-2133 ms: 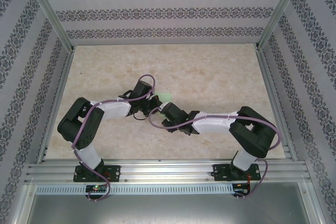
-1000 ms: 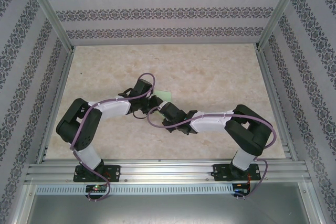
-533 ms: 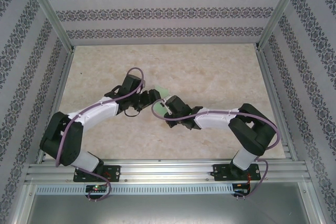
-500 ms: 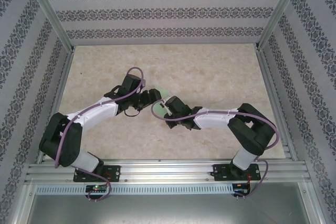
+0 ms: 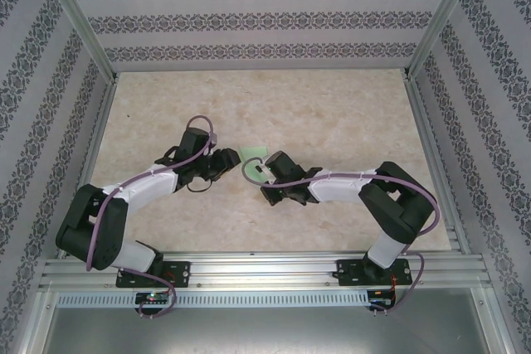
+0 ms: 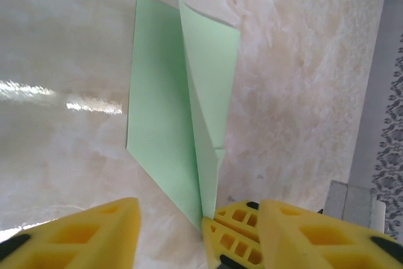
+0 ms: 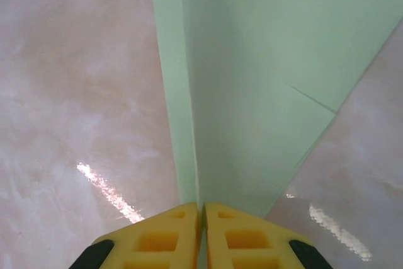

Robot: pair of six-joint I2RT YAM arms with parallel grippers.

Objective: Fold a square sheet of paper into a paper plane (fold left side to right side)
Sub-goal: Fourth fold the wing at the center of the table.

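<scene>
The paper plane [image 5: 251, 152] is the pale mint-green sheet folded into a pointed dart with a raised centre crease, at mid-table. My right gripper [image 5: 260, 162] is shut on its pointed end, and in the right wrist view the right gripper [image 7: 201, 209] pinches the upright crease of the paper plane [image 7: 264, 61]. My left gripper [image 5: 228, 161] stands open just left of the paper. In the left wrist view the paper plane [image 6: 164, 92] runs away from the left gripper [image 6: 198, 205], and the right gripper's yellow fingers [image 6: 236, 234] sit between the left jaws.
The marble-patterned table [image 5: 332, 113] is bordered by patterned walls and aluminium rails [image 5: 249, 269] along the near edge. Both arms reach in toward the centre, their wrists close together.
My left gripper has opened, let go of the paper and drawn back to the left, its elbow swinging outward. The right gripper has closed on the paper, almost in place.
</scene>
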